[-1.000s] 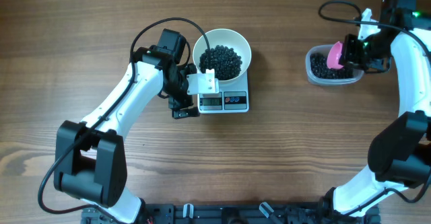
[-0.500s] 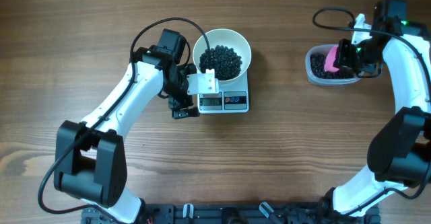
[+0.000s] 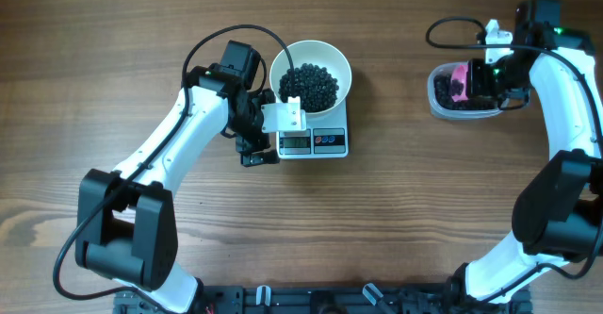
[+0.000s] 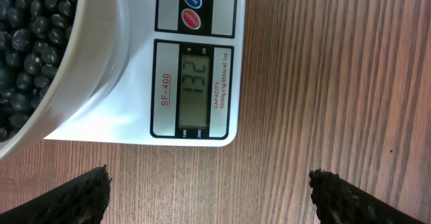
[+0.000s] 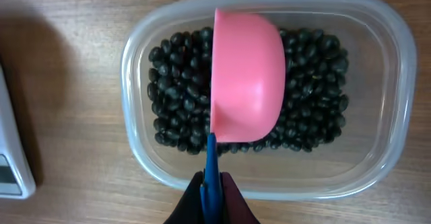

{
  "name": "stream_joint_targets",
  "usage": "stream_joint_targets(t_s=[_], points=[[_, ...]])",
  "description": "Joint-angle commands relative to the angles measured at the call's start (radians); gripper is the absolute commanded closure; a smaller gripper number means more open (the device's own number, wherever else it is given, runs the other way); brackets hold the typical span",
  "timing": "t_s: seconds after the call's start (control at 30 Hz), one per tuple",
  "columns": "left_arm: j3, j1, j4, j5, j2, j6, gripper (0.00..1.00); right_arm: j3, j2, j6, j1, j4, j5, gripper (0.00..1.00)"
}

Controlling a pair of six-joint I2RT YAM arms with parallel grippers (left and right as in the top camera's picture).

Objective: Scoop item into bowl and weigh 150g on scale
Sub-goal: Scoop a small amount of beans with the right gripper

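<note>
The white bowl (image 3: 311, 74) stands on the white scale (image 3: 316, 140), heaped with black beans (image 3: 309, 86). In the left wrist view the scale (image 4: 195, 83) has its display lit, with the bowl (image 4: 81, 69) at the left. My left gripper (image 4: 212, 197) hovers open over bare wood just left of the scale. My right gripper (image 5: 212, 190) is shut on the blue handle (image 5: 211, 170) of a pink scoop (image 5: 246, 76). The scoop is tipped on its side, its rim facing left, over the beans (image 5: 175, 96) in a clear tub (image 5: 266, 177). Overhead, the scoop (image 3: 459, 81) is inside the tub (image 3: 464, 92).
The left arm (image 3: 179, 135) lies along the scale's left side. A black cable (image 3: 452, 26) loops from the right arm (image 3: 565, 97) above the tub. In the right wrist view the edge of the scale (image 5: 10, 150) shows at the far left.
The right gripper has carried the pink scoop leftwards and down into the clear tub, turning it over the beans. The left arm, bowl and scale have not moved.
</note>
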Motion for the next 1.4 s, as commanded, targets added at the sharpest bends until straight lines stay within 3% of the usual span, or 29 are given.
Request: stream_joint_targets(t_s=[0.0,0.07,0.17,0.33,0.73,0.9,1.13,1.37], points=[[-0.001,-0.001,0.0,0.02,0.006,0.0,0.0,-0.001,0.016,0.08,0.007,0.022,-0.048,0.96],[-0.001,-0.001,0.0,0.02,0.006,0.0,0.0,-0.001,0.016,0.083,0.007,-0.034,-0.035,0.96],[-0.001,-0.001,0.0,0.02,0.006,0.0,0.0,-0.001,0.016,0.0,0.007,-0.013,0.175,0.96],[-0.001,-0.001,0.0,0.02,0.006,0.0,0.0,-0.001,0.016,-0.021,0.007,0.0,0.174,0.96],[-0.001,-0.001,0.0,0.02,0.006,0.0,0.0,-0.001,0.062,0.012,0.008,-0.005,-0.152,0.96],[-0.001,-0.001,0.0,0.02,0.006,0.0,0.0,-0.001,0.062,0.085,0.002,-0.04,-0.191,0.96],[-0.001,-0.001,0.0,0.02,0.006,0.0,0.0,-0.001,0.062,0.082,-0.108,-0.054,-0.232,0.96],[-0.001,-0.001,0.0,0.02,0.006,0.0,0.0,-0.001,0.062,-0.089,-0.183,-0.058,-0.477,0.96]])
